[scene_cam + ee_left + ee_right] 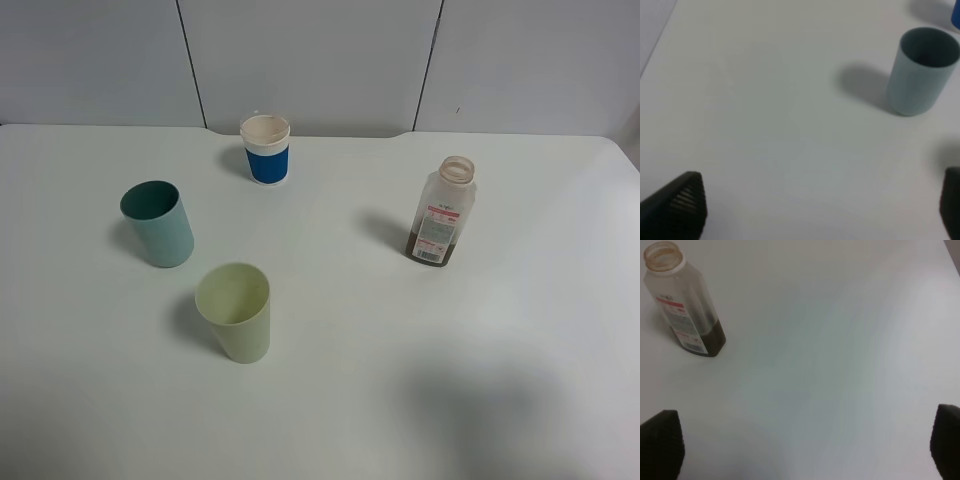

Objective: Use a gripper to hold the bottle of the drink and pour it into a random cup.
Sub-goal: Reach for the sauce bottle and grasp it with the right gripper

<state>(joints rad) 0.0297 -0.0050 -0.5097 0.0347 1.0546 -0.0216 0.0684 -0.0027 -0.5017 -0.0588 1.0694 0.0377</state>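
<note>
The bottle (441,213) stands upright on the right of the white table, uncapped, with a white-and-red label and a little brown drink at its base. It also shows in the right wrist view (684,304). The pale yellow-green cup (236,311) stands upright at front left of centre. No gripper shows in the exterior view. My left gripper (822,207) is open and empty, its fingers (682,205) spread over bare table. My right gripper (802,447) is open and empty, well short of the bottle.
A teal cup (158,223) stands at the left and also shows in the left wrist view (920,70). A white cup with a blue band (266,149) stands at the back. The table edge (320,132) meets a grey wall behind.
</note>
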